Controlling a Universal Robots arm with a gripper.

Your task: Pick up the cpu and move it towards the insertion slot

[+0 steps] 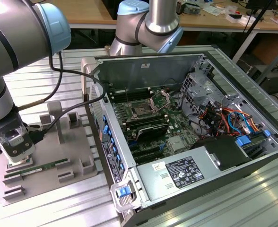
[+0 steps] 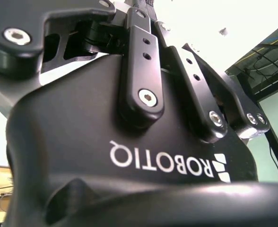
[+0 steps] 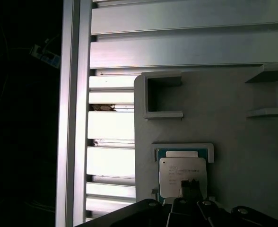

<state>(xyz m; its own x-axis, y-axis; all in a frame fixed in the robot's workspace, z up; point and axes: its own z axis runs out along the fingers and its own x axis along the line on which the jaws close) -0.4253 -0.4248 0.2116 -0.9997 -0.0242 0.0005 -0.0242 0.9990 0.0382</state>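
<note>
First wrist view: the cpu (image 3: 174, 175) sits in its tray (image 3: 233, 118) pocket, directly beneath the fingers (image 3: 185, 188). They are clenched, with nothing between them. I judge pickup not yet done; the insertion slot (image 1: 141, 112) lies well apart.

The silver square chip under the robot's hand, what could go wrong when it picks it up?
The small silver-topped square cpu sits against the raised lip of a grey holder, so a crooked grab by the gripper might tilt or jam it. The dark square insertion slot with its silver frame lies inside the open computer case, whose wall the chip could bump.
</note>
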